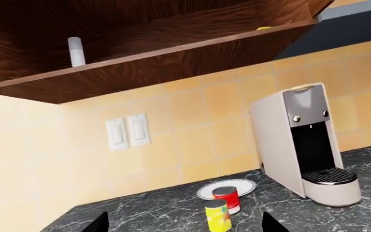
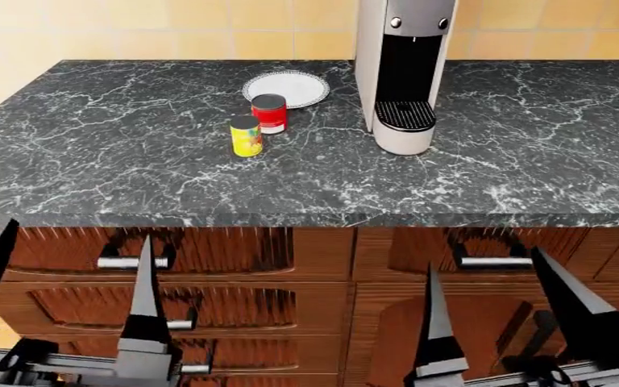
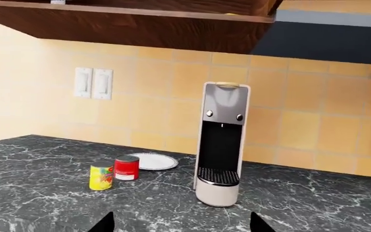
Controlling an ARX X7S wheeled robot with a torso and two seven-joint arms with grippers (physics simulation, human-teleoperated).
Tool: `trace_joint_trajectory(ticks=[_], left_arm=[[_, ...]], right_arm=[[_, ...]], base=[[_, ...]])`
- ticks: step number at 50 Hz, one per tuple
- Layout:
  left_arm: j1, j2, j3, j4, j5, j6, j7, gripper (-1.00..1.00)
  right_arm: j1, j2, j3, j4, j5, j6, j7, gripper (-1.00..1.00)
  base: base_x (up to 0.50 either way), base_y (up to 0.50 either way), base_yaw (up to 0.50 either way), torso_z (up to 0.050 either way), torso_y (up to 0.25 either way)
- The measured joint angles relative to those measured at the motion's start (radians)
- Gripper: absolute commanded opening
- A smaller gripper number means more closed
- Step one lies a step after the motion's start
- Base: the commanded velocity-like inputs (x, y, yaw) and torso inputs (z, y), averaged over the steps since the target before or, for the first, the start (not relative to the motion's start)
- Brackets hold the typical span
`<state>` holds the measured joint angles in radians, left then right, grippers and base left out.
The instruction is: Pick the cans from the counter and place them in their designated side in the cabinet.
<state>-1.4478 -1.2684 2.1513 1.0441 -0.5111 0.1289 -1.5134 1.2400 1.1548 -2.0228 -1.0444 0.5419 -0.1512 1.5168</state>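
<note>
Cabinet with one white bottle

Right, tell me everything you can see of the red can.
The red can is a small upright cylinder with a flat grey top, a red label and a white band near its base. It looks like a metal tin. It stands on the black marbled counter, just in front of the white plate and behind the yellow can, with the coffee machine off to its side. Whether it touches the yellow can is unclear. Neither gripper is near it.
</note>
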Motion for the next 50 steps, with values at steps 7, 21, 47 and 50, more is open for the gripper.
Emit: trace_joint_trajectory(ticks=[7,21,47,50], left_arm=[[-0.074,-0.061,0.134,0.002,0.042,0.059,-0.029,1.00],[-0.012,-0.081,0.119,0.002,0.070,0.073,-0.050,1.00],[0.062,-0.063,0.059,0.003,0.073,0.057,-0.057,1.00],[0.063,-0.062,0.057,0.003,0.072,0.055,-0.057,1.00]], right_arm=[[0.021,0.038,-0.091,-0.001,-0.052,-0.042,0.027,1.00],[0.022,0.050,-0.132,-0.003,-0.075,-0.043,0.047,1.00],[0.078,0.017,-0.217,-0.003,-0.070,-0.073,0.053,1.00],[0.080,0.014,-0.221,-0.003,-0.070,-0.074,0.053,1.00]], base=[[0.00,0.05,0.00,0.000,0.000],[0.00,0.29,0.00,0.000,0.000],[0.50,0.00,0.00,0.000,0.001],[0.50,0.00,0.00,0.000,0.000]])
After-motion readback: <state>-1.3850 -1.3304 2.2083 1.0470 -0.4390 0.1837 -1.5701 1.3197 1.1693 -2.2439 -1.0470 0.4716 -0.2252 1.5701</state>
